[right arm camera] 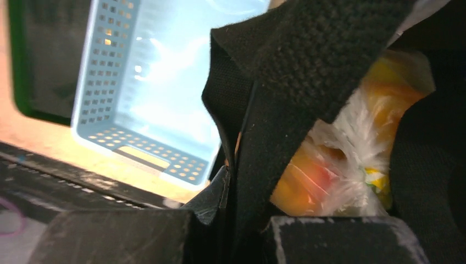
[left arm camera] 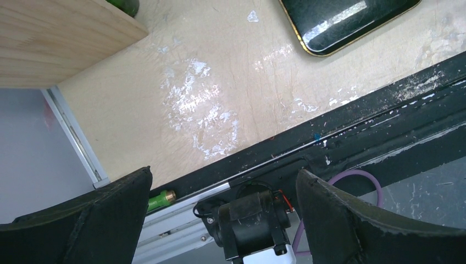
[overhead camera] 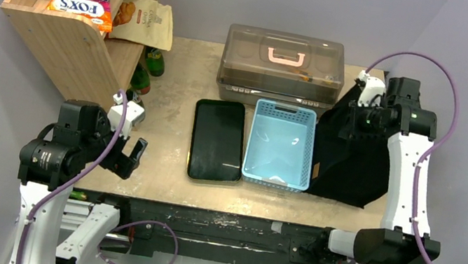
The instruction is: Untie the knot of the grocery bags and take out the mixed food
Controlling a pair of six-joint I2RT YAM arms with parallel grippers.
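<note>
Left end effector: fingers wide apart, holding nothing; it hangs over the near-left corner of the pale beige counter, above the black front rail.
Right end effector: fingers together, clamped on a woven band of the black fabric bag; the band rises from between the fingers and leans to the right.
Bag position: the black fabric bag lies at the right end of the counter, just beside the right wall of the basket.
Clear crinkly plastic grocery bag: inside the black fabric bag, just behind the clamped band; it shows only in the right wrist view.
Mixed food: yellow, orange and red shapes pressed against the plastic from within; which fruit is which I cannot tell.
Knot: a whitish, gathered stretch of plastic across the middle of the bag; how it is tied I cannot tell.
Light blue perforated plastic basket: mid-counter, between the tray and the black fabric bag.
Glossy black rectangular tray: just left of the basket.
Smoky translucent lidded box with a pink handle: behind the tray and basket, at the far edge.
Wooden shelf unit: far-left corner; colourful snack packets lie on it; green bottles stand beside it.
</note>
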